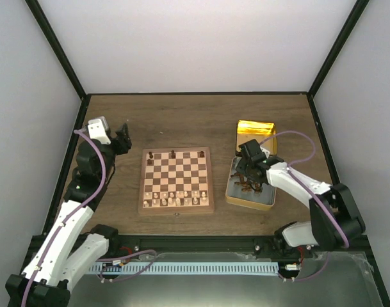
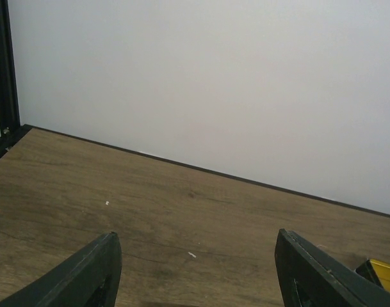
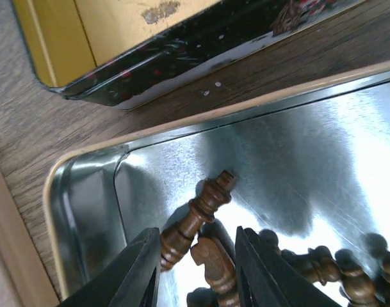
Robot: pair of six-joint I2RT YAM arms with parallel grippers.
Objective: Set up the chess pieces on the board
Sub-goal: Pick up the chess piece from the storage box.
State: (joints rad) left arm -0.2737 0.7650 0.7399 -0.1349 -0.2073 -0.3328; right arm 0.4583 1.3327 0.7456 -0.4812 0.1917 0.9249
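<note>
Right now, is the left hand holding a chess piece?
No, the left hand is open, and only the wooden table shows between its fingers.

We're looking into a robot test cell, a lab setup and no one's home. Plain white panels [image 1: 201,45] close off the back and both sides, held in black frame struts [image 1: 57,48] that rise from the corners. A wood-grain table [image 1: 182,121] fills the enclosure, and the board [image 1: 177,176] sits on it between the arms. The white left arm [image 1: 60,230] and right arm [image 1: 297,182] are bolted at the near edge, with purple cables [image 1: 292,133] looped along them. A slotted white cable duct [image 1: 201,267] runs along the front rail. Below that is grey sheet metal [image 1: 214,291], possibly the cell's base; it's hard to tell from up here.
</note>
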